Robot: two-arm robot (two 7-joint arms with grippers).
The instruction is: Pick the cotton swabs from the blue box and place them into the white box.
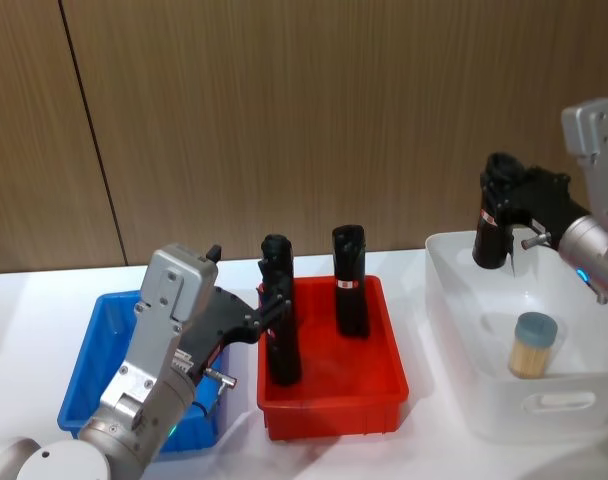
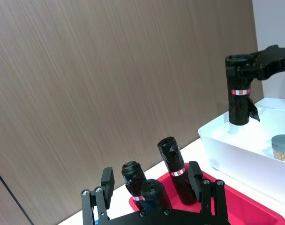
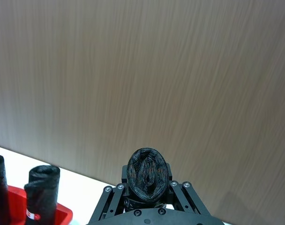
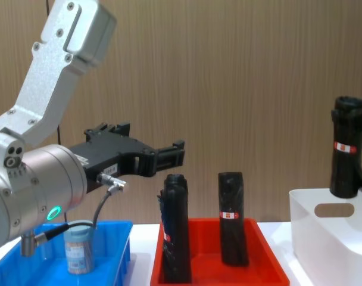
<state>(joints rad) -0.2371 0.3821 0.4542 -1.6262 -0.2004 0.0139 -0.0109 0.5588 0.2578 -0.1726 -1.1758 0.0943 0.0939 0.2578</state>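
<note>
One cotton swabs jar (image 4: pixel 80 250) with a grey-blue lid stands in the blue box (image 4: pixel 121 250) at my left. A second jar (image 1: pixel 534 345) sits inside the white box (image 1: pixel 454 290) at my right. My left gripper (image 1: pixel 269 310) hangs open and empty above the blue box's (image 1: pixel 99 340) right side, its fingers (image 2: pixel 107 180) spread wide and pointing toward the red bin. My right gripper (image 1: pixel 496 200) is shut on the top of a black roll (image 1: pixel 492 240), held upright over the white box's far left corner. The roll's crumpled top (image 3: pixel 147 176) shows between the right fingers.
A red bin (image 1: pixel 334 400) between the two boxes holds upright black rolls (image 1: pixel 350 280) with red-white labels; the nearest roll (image 1: pixel 280 320) stands just past my left fingertips. A wood-panel wall rises behind the white table.
</note>
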